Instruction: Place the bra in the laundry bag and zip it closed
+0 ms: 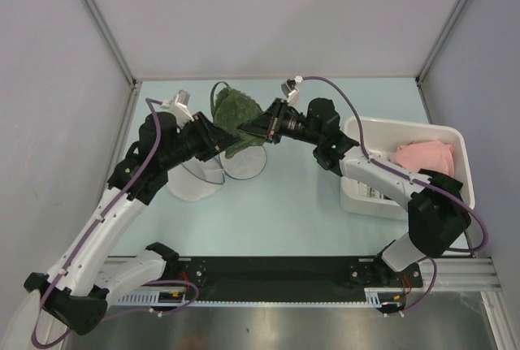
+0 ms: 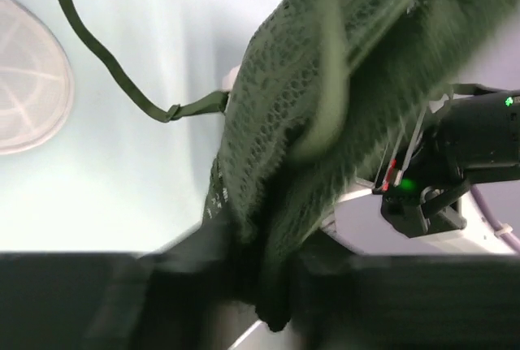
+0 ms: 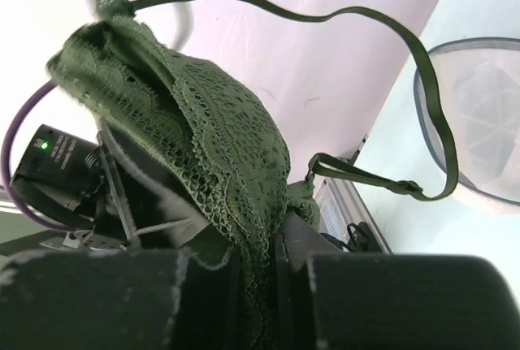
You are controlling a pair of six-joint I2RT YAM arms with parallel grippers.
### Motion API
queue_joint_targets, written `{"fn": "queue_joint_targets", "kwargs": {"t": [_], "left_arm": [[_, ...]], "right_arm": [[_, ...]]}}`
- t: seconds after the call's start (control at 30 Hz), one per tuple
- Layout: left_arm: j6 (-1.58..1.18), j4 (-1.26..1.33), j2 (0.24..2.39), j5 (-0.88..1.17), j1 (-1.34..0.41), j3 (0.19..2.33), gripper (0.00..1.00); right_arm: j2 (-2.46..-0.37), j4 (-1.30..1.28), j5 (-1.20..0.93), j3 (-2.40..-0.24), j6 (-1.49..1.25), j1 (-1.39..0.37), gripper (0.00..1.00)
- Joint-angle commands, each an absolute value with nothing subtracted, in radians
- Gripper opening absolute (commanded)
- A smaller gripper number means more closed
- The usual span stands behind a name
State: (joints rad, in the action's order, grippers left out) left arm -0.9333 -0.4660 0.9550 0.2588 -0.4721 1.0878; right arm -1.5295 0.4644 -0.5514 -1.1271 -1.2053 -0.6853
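One gripper holds my bra [image 1: 234,114] aloft at upper centre: right gripper [image 3: 258,277] clamped on its lace, left gripper [image 2: 260,285] letting go of its hem, above the laundry bag [image 1: 197,181].

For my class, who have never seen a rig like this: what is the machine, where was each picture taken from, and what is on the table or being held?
Two robot arms are bolted to a table. One picture looks down from above; the other two come from cameras on the wrists. The right gripper pinches the green bra, lifting it. Beneath lies the opened white mesh laundry bag. A white bin on the right holds a pink garment.
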Motion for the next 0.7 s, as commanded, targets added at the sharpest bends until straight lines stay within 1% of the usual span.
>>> {"fn": "queue_joint_targets", "kwargs": {"t": [0.0,0.07,0.1,0.13,0.23,0.3,0.33,0.37,0.43,0.47,0.57,0.63,0.67], "left_arm": [[-0.907,-0.557,0.924,0.217,-0.462,1.106,0.51],[-0.868,-0.627,0.911,0.181,-0.456,1.123,0.62],[-0.832,-0.655,0.905,0.164,-0.456,1.143,0.71],[-0.815,-0.682,0.899,0.126,-0.454,1.153,0.76],[-0.752,-0.784,0.871,0.039,-0.446,1.193,0.82],[-0.72,-0.877,0.859,-0.027,-0.442,1.235,0.89],[-0.715,-0.92,0.861,-0.096,-0.437,1.253,0.93],[-0.713,-1.001,0.862,-0.138,-0.428,1.284,0.94],[-0.727,-1.076,0.871,-0.239,-0.411,1.305,0.93],[-0.745,-1.127,0.87,-0.248,-0.382,1.304,0.92],[-0.753,-1.134,0.879,-0.212,-0.296,1.264,0.87],[-0.735,-1.082,0.896,-0.167,-0.229,1.229,0.84],[-0.717,-1.068,0.911,-0.105,-0.2,1.195,0.82]], "right_arm": [[-1.558,0.529,-0.568,-1.158,-1.195,-0.686,0.0],[-1.578,0.511,-0.575,-1.173,-1.175,-0.68,0.0],[-1.589,0.514,-0.581,-1.178,-1.172,-0.68,0.0],[-1.597,0.515,-0.59,-1.183,-1.17,-0.678,0.0],[-1.629,0.541,-0.613,-1.196,-1.17,-0.678,0.0],[-1.655,0.56,-0.626,-1.207,-1.177,-0.676,0.0],[-1.669,0.574,-0.64,-1.212,-1.18,-0.676,0.0],[-1.686,0.575,-0.647,-1.218,-1.186,-0.678,0.0],[-1.698,0.568,-0.658,-1.227,-1.181,-0.68,0.0],[-1.704,0.558,-0.657,-1.227,-1.163,-0.681,0.0],[-1.72,0.531,-0.663,-1.232,-1.123,-0.695,0.0],[-1.75,0.549,-0.69,-1.236,-1.123,-0.704,0.0],[-1.759,0.546,-0.701,-1.242,-1.118,-0.707,0.0]]}}
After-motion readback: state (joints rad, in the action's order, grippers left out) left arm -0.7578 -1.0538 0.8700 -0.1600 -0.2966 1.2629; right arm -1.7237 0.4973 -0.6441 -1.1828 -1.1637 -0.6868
